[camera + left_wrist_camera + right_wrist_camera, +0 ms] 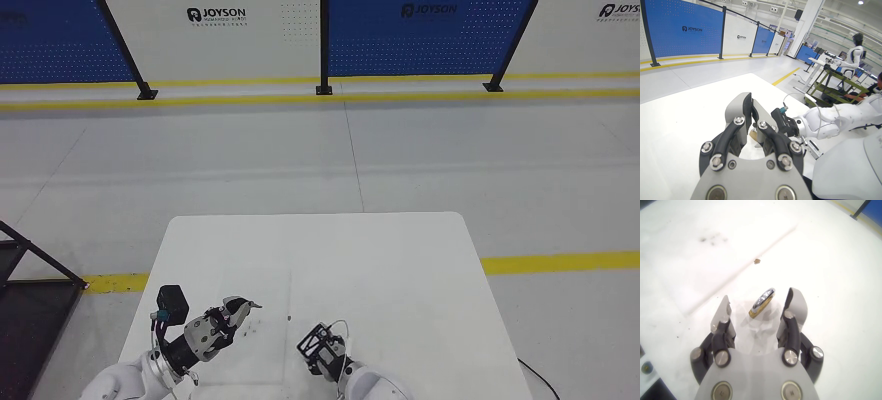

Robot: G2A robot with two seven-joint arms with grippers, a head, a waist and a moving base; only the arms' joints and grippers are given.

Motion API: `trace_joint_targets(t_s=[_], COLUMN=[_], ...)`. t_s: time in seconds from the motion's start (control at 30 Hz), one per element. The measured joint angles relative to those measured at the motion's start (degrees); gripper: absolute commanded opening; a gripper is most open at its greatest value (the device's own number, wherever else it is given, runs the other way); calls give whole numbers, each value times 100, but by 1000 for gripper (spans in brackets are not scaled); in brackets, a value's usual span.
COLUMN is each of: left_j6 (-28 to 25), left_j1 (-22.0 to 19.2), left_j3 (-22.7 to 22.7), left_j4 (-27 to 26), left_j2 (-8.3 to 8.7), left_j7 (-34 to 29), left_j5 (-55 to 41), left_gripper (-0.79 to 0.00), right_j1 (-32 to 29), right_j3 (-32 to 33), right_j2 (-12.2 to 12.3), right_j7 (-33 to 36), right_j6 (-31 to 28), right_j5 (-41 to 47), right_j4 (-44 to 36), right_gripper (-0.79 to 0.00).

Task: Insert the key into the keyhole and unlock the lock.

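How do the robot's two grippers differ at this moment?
The left gripper is shut tight; the right gripper is wide open. The right gripper straddles the lock, which stands on edge and touches neither side of it; the left gripper has no lock within it. Both share the same build, grey with dark pads, and the left is held well above the white table.

It was a robotics test hall, more factory floor than office. Blue and white partition panels (420, 35) on black posts fenced the far side, with yellow lines (300, 98) running along the pale glossy floor (400, 160). Far to the right another humanoid robot (855, 55) stood at its own bench (815, 60) beside a green steel frame (848, 79), under a high white-beamed ceiling (838, 19).
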Motion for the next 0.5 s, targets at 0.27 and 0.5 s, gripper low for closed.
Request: trace_joint_targets(t_s=[0.27, 0.5], left_j6=[0, 0], left_j1=[0, 0], left_j3=[0, 0], left_j4=[0, 0], left_j2=[0, 0], left_j7=[0, 0], left_j5=[0, 0], left_gripper=[-785, -785], right_j1=[114, -16], right_j3=[4, 264], right_j2=[-44, 14], right_j7=[64, -212], right_j6=[53, -21], right_j5=[145, 338], right_j4=[88, -237], right_gripper=[-785, -785])
